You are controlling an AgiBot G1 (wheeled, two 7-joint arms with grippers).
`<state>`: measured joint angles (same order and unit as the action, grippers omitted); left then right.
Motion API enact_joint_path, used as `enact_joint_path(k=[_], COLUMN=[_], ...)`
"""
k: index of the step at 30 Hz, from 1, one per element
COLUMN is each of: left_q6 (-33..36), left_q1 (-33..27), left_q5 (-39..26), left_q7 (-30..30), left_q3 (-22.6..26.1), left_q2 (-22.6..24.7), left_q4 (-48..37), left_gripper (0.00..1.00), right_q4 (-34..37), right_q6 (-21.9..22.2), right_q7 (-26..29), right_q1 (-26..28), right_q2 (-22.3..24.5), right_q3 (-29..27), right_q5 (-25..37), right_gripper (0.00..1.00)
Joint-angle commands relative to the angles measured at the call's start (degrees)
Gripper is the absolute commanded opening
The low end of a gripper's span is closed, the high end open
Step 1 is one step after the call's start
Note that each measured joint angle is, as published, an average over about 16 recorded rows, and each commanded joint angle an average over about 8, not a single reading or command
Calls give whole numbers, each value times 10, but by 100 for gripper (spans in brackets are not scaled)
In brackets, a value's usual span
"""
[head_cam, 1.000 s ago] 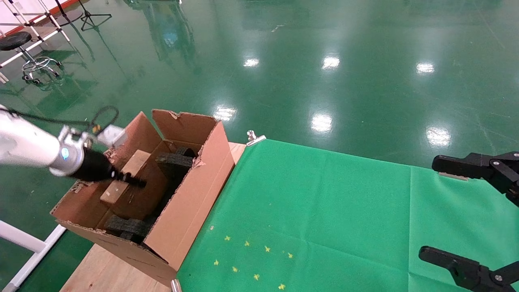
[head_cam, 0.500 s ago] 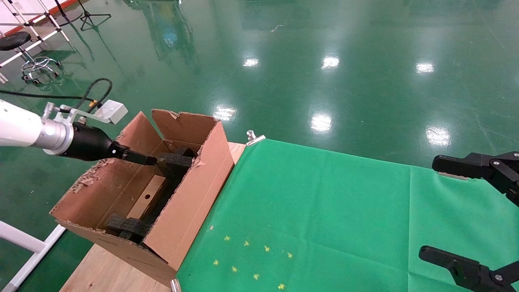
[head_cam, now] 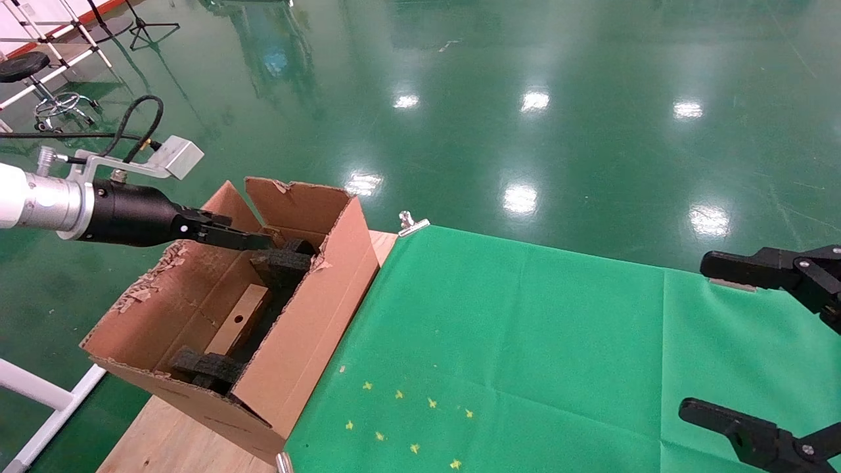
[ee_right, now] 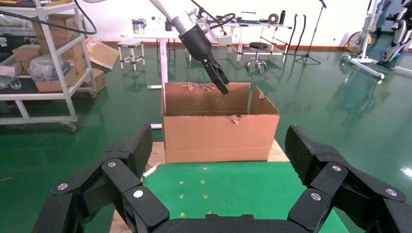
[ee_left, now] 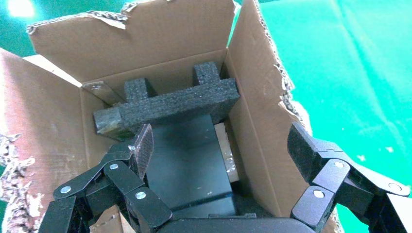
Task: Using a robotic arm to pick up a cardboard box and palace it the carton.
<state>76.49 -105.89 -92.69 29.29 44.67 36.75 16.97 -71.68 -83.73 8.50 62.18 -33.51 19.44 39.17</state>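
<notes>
With its jaws spread and empty, our left gripper (head_cam: 259,240) hangs over the carton's (head_cam: 309,341) ragged, torn rim, and the box (head_cam: 238,319) lies down inside it, between black foam blocks (head_cam: 282,263). We judge that box light and stiff but slick under its clear tape, best taken across its long narrow sides, clear of the round hole. Far right, over the green cloth (head_cam: 525,348), the right gripper (head_cam: 755,341) sits parked, jaws wide.
</notes>
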Motion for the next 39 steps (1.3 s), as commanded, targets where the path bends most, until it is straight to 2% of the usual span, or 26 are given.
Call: enact_joint_path(k=[1, 8, 39], left_q6=[1, 6, 54], left_q1=[-1, 28, 257], left_q5=[-1, 31, 295], left_q7=[1, -11, -107], left_q3=[1, -17, -166], left_q2=[-1, -1, -10], left_q4=[2, 36, 329], left_gripper=[100, 100, 100], right_q4=[0, 0, 0], right_q6=[0, 0, 0], right_q7=[0, 0, 0], right_q1=[0, 0, 0], right_q2=[0, 0, 0], right_q3=[0, 0, 0], right_q5=[0, 0, 0], right_gripper=[100, 100, 100])
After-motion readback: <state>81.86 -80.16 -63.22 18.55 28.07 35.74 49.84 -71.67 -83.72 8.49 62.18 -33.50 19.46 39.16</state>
